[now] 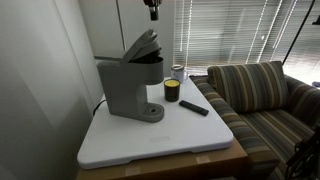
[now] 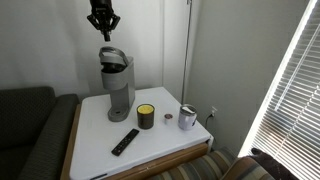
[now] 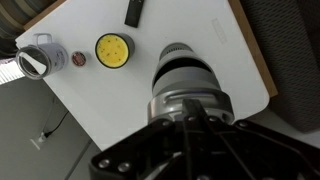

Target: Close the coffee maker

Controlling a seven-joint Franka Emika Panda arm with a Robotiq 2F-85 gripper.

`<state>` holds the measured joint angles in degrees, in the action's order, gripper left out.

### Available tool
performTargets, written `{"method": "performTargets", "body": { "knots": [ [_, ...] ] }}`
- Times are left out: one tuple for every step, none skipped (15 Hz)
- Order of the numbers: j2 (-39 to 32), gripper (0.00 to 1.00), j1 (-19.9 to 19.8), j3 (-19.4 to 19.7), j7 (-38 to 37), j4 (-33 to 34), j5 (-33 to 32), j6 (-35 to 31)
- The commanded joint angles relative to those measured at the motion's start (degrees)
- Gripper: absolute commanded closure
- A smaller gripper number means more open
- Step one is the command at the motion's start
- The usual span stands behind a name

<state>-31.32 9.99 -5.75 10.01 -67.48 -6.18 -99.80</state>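
Note:
The grey coffee maker (image 1: 128, 88) stands at the back of the white table (image 1: 160, 140), and its hinged top lid (image 1: 143, 46) is tilted up and open. It shows in both exterior views (image 2: 118, 88). My gripper (image 1: 152, 10) hangs in the air above the lid, apart from it, and also shows in an exterior view (image 2: 101, 24). In the wrist view the gripper (image 3: 190, 112) looks straight down on the machine (image 3: 185, 72). Its fingers meet at a point and hold nothing.
A small dark jar with a yellow top (image 2: 146, 116) and a black remote (image 2: 125, 141) lie in front of the machine. A silver cup (image 2: 188, 117) stands at the table's side. A striped sofa (image 1: 262, 90) borders the table; walls and window blinds are close behind.

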Motion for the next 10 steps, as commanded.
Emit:
{"method": "performTargets", "body": {
  "knots": [
    [-1.56,1.0,0.17,-0.36,-0.87,1.85,1.1,-1.24],
    [-1.72,1.0,0.28,-0.38,-0.95,2.0,1.21,-1.11],
    [-1.89,1.0,0.37,-0.37,-0.96,2.06,1.28,-1.16],
    [-2.01,1.0,0.45,-0.34,-1.03,1.9,1.34,-1.22],
    [-2.06,1.0,0.52,-0.33,-1.07,1.7,1.42,-1.19],
    [-2.1,1.0,0.55,-0.31,-1.08,1.43,1.46,-1.11],
    [-2.11,1.0,0.58,-0.28,-1.05,1.1,1.46,-1.14],
    [-2.1,1.0,0.52,-0.24,-1.1,0.69,1.52,-1.18],
    [-2.14,1.0,0.4,-0.24,-1.14,0.28,1.68,-1.29],
    [-2.1,1.0,0.3,-0.23,-1.24,-0.47,1.79,-1.63]
  ]
}}
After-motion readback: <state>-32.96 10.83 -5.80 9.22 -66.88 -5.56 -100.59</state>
